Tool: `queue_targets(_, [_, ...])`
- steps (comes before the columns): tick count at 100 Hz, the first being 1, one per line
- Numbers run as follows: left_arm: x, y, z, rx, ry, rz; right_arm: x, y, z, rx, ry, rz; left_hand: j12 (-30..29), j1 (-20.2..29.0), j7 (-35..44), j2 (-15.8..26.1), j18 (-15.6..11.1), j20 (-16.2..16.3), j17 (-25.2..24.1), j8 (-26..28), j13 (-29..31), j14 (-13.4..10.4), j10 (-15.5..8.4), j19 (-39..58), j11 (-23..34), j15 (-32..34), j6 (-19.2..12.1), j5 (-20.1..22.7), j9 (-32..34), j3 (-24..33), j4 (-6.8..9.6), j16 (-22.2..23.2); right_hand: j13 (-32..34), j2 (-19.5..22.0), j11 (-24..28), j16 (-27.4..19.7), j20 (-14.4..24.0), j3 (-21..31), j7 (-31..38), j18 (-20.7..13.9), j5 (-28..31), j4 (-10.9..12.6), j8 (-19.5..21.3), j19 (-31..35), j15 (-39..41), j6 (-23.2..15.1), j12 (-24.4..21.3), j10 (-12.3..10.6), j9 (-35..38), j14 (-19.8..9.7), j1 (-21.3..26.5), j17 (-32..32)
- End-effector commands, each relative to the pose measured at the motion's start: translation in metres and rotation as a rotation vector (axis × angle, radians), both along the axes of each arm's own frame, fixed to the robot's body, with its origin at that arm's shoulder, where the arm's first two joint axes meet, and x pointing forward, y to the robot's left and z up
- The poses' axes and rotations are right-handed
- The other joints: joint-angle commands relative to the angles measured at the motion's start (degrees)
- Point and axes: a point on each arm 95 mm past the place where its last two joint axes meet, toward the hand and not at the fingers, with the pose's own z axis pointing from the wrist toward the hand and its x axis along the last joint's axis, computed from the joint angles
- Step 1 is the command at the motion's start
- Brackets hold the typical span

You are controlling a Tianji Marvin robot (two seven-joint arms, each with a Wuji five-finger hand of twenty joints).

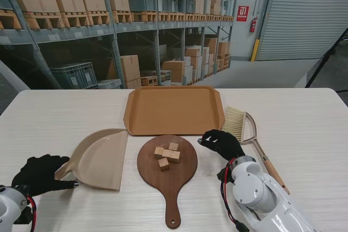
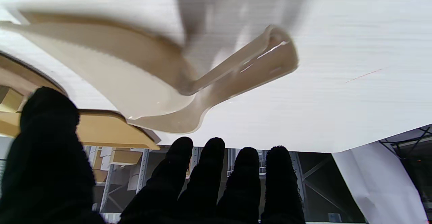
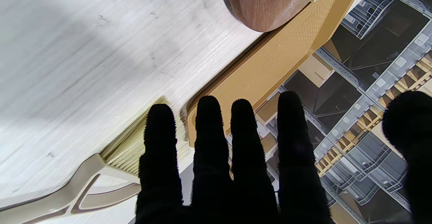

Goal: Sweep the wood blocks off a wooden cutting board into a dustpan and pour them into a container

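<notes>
Two hands (image 1: 38, 173) (image 1: 222, 143), five blocks (image 1: 167, 155)

From the stand we look down and forward over the table (image 1: 304, 118) toward warehouse shelving. Our left wrist camera sits close behind the left hand (image 2: 202, 187), facing the dustpan (image 2: 141, 78) handle at near range. Our right wrist camera looks past the right hand (image 3: 236, 170) at the brush (image 3: 135, 149). Both wrist views share the tan tray (image 3: 270, 65) with the stand view.
</notes>
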Motion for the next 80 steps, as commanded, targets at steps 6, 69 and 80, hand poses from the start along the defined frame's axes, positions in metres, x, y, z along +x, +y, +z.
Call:
queue_targets(6, [-0.009,0.005,-0.009,0.020,0.046,0.028,-0.004,0.004,-0.004,0.006,0.019,0.012,-1.0,2.8,0.0,-2.6,-0.9,-1.8,0.1,-1.3,-0.3,-0.7,0.0,-0.9,-3.0,0.0,3.0,0.5,-1.2,0.8,0.15,-0.1,0.4,0.9,1.1,-0.5,1.6,-1.1,0.6,0.9,-0.9,1.6,-0.2,-1.2,0.2,-0.7,0.3,-0.3,0.4,-0.5,-1.4,0.0])
queue_targets(69, [0.002,0.025,-0.045,0.112,0.107,0.120,-0.005,0.005,-0.005,0.011,0.027,0.008,0.1,6.8,1.4,-2.0,-0.2,-0.6,2.0,-0.8,3.1,-0.9,-0.6,1.2,-0.3,2.9,1.3,3.5,2.0,1.2,-0.01,0.9,0.5,1.0,1.2,-0.5,1.7,-1.1,0.6,0.8,-0.8,1.6,-0.2,-1.2,0.2,-0.8,0.3,-0.2,0.5,-0.7,-1.1,0.0])
queue_targets(80, [0.004,0.025,-0.047,0.126,0.103,0.118,-0.005,0.005,-0.006,0.010,0.027,0.007,0.6,7.5,2.0,-1.5,-0.1,-0.2,2.4,-0.4,4.1,-1.2,-1.0,2.1,0.6,3.9,0.7,4.6,3.4,1.1,-0.10,1.2,0.4,1.0,1.2,-0.5,1.7,-1.1,0.6,0.9,-0.8,1.6,-0.2,-1.2,0.2,-0.7,0.3,-0.4,0.5,-0.6,-1.2,0.0])
